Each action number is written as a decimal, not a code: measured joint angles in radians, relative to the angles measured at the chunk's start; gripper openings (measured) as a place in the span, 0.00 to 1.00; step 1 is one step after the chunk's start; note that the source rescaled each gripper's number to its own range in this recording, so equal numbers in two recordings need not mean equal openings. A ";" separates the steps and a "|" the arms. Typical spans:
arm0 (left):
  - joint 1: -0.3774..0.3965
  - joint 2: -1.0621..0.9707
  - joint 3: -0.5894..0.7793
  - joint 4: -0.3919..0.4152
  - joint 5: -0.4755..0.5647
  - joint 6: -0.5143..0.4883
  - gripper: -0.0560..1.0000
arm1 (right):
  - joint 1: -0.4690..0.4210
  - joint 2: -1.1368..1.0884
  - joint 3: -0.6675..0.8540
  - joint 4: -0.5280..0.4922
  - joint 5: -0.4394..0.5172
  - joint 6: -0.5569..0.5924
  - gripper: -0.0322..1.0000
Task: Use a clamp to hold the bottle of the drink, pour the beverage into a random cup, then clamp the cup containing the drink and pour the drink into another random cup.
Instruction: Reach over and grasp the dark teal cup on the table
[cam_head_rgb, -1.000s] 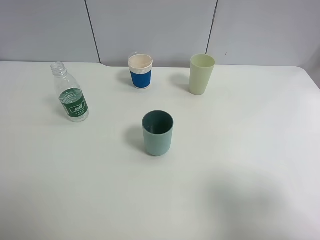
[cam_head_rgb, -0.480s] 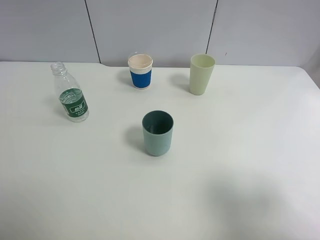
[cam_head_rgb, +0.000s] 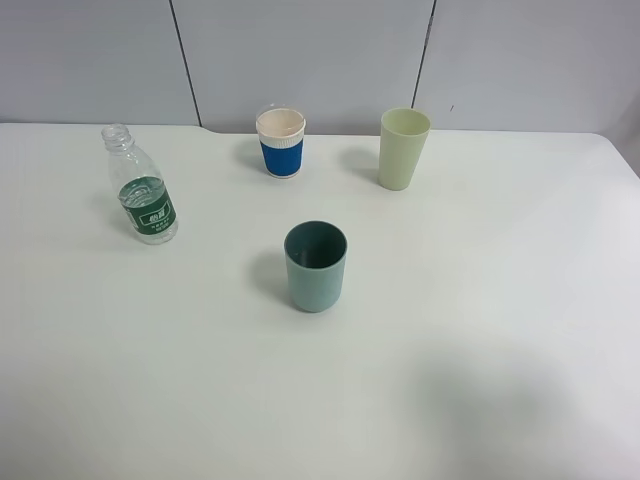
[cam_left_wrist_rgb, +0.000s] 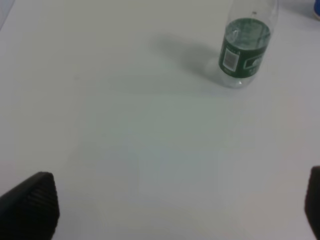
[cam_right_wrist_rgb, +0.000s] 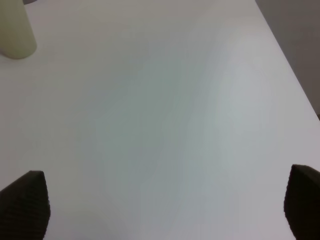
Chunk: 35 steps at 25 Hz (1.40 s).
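Observation:
A clear uncapped bottle (cam_head_rgb: 142, 190) with a green label stands at the table's left; it also shows in the left wrist view (cam_left_wrist_rgb: 245, 47). A white cup with a blue sleeve (cam_head_rgb: 281, 142) and a pale green cup (cam_head_rgb: 403, 148) stand at the back. A teal cup (cam_head_rgb: 316, 266) stands in the middle. The pale cup shows in the right wrist view (cam_right_wrist_rgb: 16, 31). My left gripper (cam_left_wrist_rgb: 175, 205) is open, well short of the bottle. My right gripper (cam_right_wrist_rgb: 165, 205) is open over bare table. Neither gripper shows in the high view.
The white table (cam_head_rgb: 500, 300) ends at a grey panelled wall (cam_head_rgb: 320, 55) at the back. The table's right edge (cam_right_wrist_rgb: 287, 60) shows in the right wrist view.

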 joint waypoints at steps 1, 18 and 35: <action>-0.012 0.000 0.000 0.000 0.000 0.000 1.00 | 0.000 0.000 0.000 0.000 0.000 0.000 0.99; -0.095 0.000 0.000 0.000 -0.001 -0.001 1.00 | 0.000 0.000 0.000 0.000 0.000 0.000 0.99; -0.095 0.000 0.000 0.000 -0.001 -0.002 1.00 | 0.000 0.000 0.000 0.000 0.000 0.000 0.97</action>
